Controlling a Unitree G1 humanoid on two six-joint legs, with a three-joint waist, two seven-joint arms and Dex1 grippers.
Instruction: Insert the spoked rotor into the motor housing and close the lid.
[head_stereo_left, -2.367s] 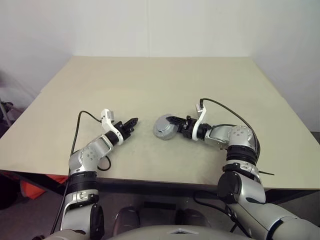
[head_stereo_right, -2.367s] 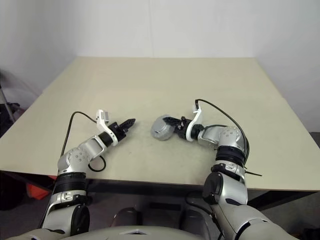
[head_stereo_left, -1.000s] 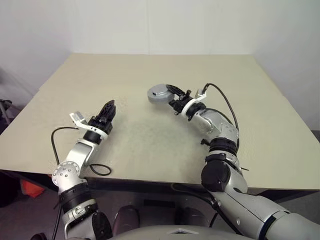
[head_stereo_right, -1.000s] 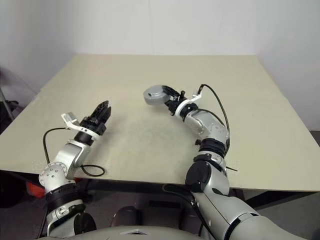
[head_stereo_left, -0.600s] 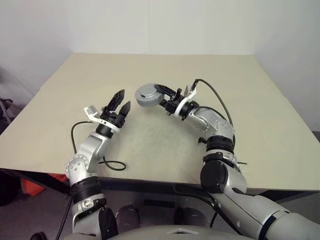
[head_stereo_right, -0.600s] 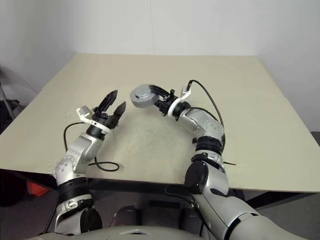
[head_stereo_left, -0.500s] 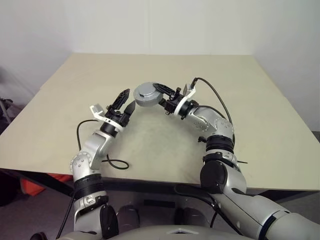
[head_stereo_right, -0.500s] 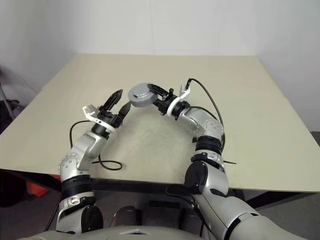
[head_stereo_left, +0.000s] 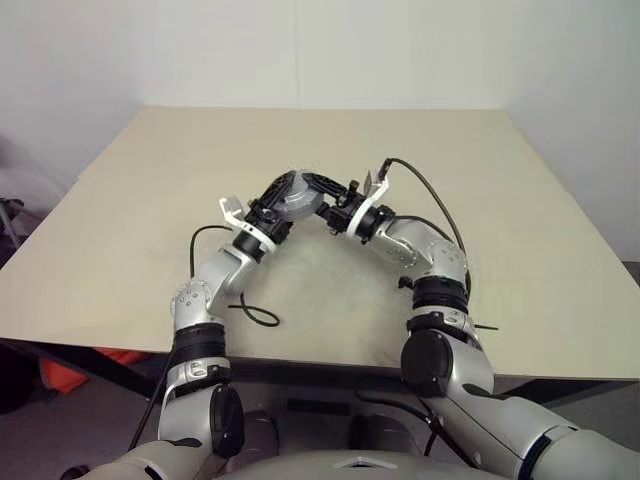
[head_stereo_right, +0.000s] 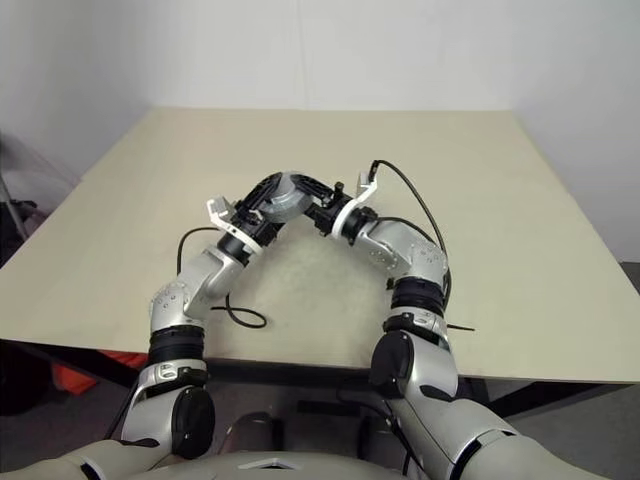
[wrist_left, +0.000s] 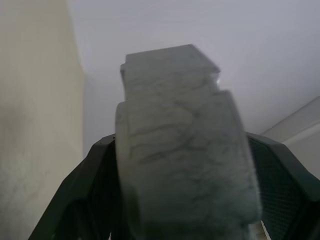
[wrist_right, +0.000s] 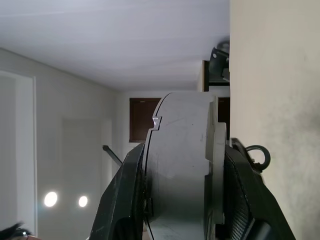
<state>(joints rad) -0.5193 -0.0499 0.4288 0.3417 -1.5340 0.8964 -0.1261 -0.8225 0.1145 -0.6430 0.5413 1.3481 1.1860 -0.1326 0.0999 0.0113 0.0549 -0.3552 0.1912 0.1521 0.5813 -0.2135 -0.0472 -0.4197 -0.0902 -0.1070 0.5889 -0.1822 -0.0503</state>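
A squat round grey motor housing (head_stereo_left: 293, 193) hangs in the air above the middle of the table, and my right gripper (head_stereo_left: 318, 190) is shut on it from the right. In the right wrist view the housing (wrist_right: 180, 165) stands edge-on between the two black fingers, with a paler thin disc against one face. I cannot tell whether that disc is the lid. My left gripper (head_stereo_left: 277, 197) has come in from the left and is open, one finger on each side of the housing (wrist_left: 185, 160). Whether those fingers touch it is unclear. The spoked rotor is hidden.
The beige table (head_stereo_left: 420, 140) stretches wide around both arms, under white walls at the back. A black cable (head_stereo_left: 250, 305) from the left arm loops on the tabletop near the front edge.
My left gripper swung right and up from the table's left side, spread its fingers wider and now straddles the housing. The right gripper carried the housing slightly left and kept its grip.
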